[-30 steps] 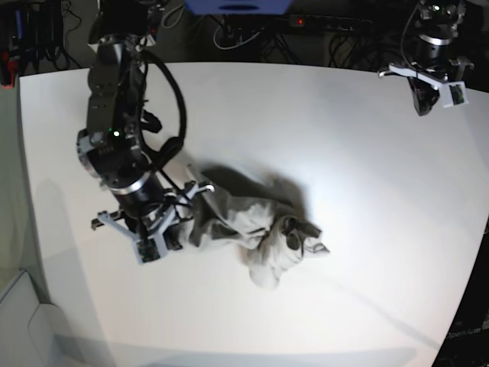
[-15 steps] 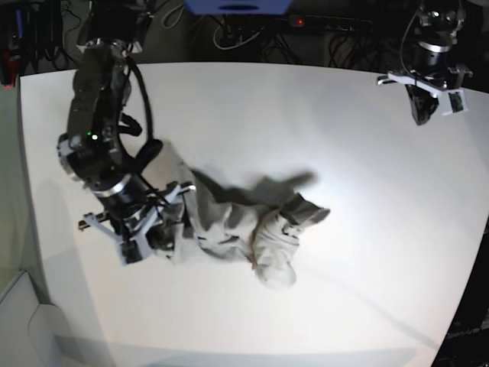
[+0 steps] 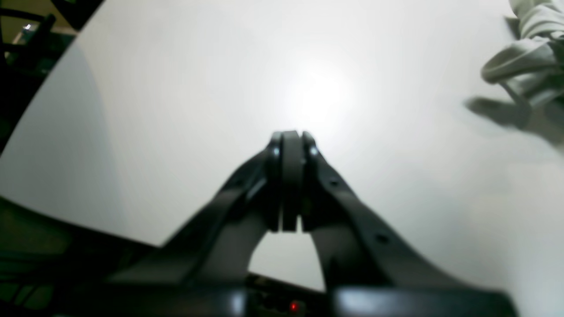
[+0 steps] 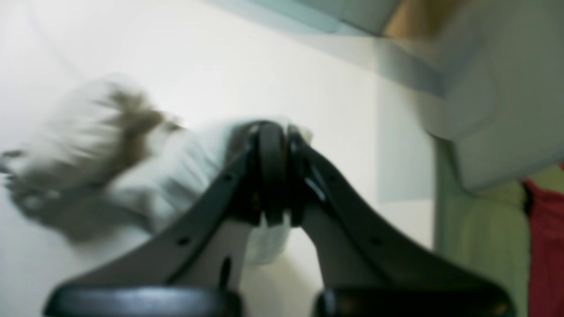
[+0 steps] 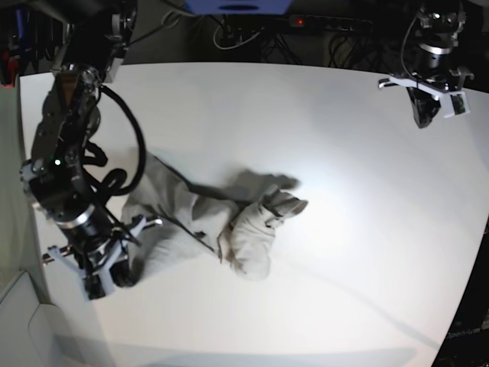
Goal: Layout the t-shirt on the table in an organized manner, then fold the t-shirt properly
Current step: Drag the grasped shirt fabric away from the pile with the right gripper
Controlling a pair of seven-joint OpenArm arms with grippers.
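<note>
T-shirt (image 5: 200, 229) crumpled on table (image 5: 321, 153), lower-left-centre of base view, stretched in a rough band from lower left toward frame centre; bunched lump w/ a loose flap at its right end. Wrinkled, not laid flat.

Right gripper (image 5: 103, 279) at lower left of base view, near table's left edge, at shirt's left end. In right wrist view (image 4: 272, 176) jaws pressed together on a pinch of pale fabric (image 4: 185, 171); cloth pokes out below fingertips, rest trails off to frame left, motion-blurred. So: pinching t-shirt.

Left gripper (image 5: 422, 111) at upper right of base view, over table's far right corner, well apart from shirt. Left wrist view (image 3: 291, 176): fingers pressed together, nothing between, bare white tabletop (image 3: 176, 88) beneath, w/ bright glare spot. Shirt edge (image 3: 528, 66) just visible at upper right of that frame.

Dark cables & gear beyond table's far edge.
</note>
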